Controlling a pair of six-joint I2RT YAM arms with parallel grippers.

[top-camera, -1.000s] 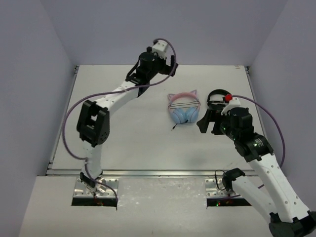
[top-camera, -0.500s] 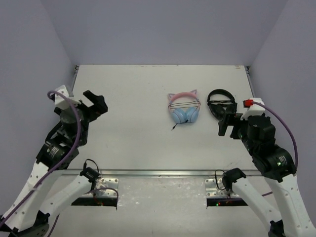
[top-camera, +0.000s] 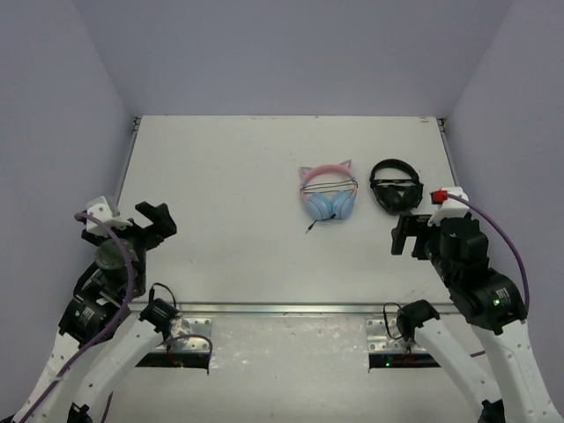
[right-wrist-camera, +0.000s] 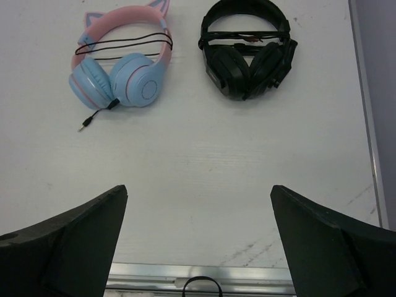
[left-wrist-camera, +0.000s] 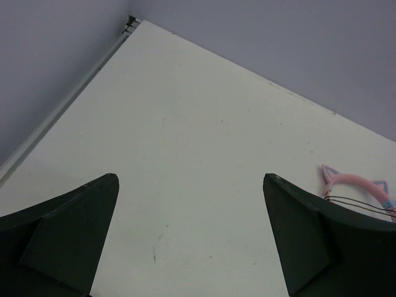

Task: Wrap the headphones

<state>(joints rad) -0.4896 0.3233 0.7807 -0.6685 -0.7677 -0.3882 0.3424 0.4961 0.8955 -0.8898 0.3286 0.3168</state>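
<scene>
Beside the black headphones (top-camera: 394, 186), on their left as the overhead camera sees them and just apart from them, the headphones (top-camera: 329, 196) lie flat on the worktop (top-camera: 229, 176), pink band away from the arms and blue cups toward them. The left gripper (top-camera: 159, 222) hangs far to the left of the black headphones and nearer the arm bases. The right gripper (top-camera: 401, 238) hangs close on the near side of them.

Left wrist camera: the left gripper (left-wrist-camera: 190, 185) has its jaws spread wide over bare worktop (left-wrist-camera: 185, 124), holding nothing. Only the pink band of the headphones (left-wrist-camera: 356, 185) shows, past the right-hand finger.

Right wrist camera: the right gripper (right-wrist-camera: 198, 192) also has its jaws spread and empty. The black headphones (right-wrist-camera: 247, 55) lie beyond it, with the headphones (right-wrist-camera: 120, 74) to their left. The cable (right-wrist-camera: 124, 44) runs in strands across the pink band, and its plug (right-wrist-camera: 83, 127) rests loose on the worktop (right-wrist-camera: 204, 161).
</scene>
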